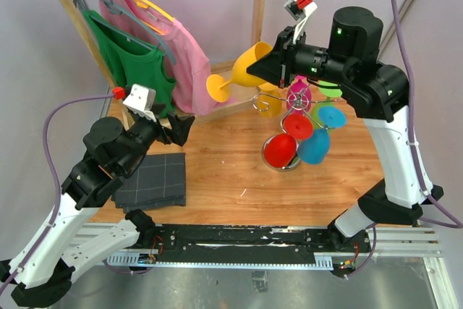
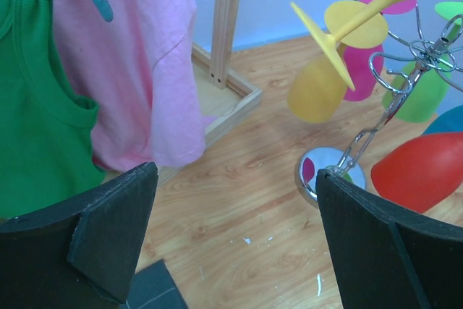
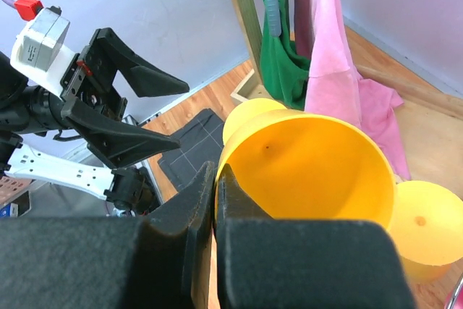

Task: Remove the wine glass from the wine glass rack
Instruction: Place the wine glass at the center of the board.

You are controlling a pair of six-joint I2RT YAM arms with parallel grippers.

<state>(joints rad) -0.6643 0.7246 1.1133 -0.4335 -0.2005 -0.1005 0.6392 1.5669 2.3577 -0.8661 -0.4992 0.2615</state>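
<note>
A yellow wine glass (image 1: 242, 64) hangs on its side in the air, left of and above the chrome wine glass rack (image 1: 302, 106), its foot pointing left. My right gripper (image 1: 257, 70) is shut on the rim of its bowl (image 3: 311, 171), one finger inside and one outside. The left wrist view shows its foot and stem (image 2: 340, 30) clear of the rack's hooks (image 2: 427, 52). My left gripper (image 1: 182, 127) stands open and holds nothing over the wooden table, left of the glass, with its jaws wide apart (image 2: 235, 171).
Red (image 1: 281, 150), blue (image 1: 315, 145), magenta, green and another yellow glass (image 1: 269, 105) still hang on the rack. A wooden clothes rack (image 1: 257, 5) with green (image 1: 134, 70) and pink (image 1: 184, 56) shirts stands behind. A dark folded cloth (image 1: 153, 177) lies front left.
</note>
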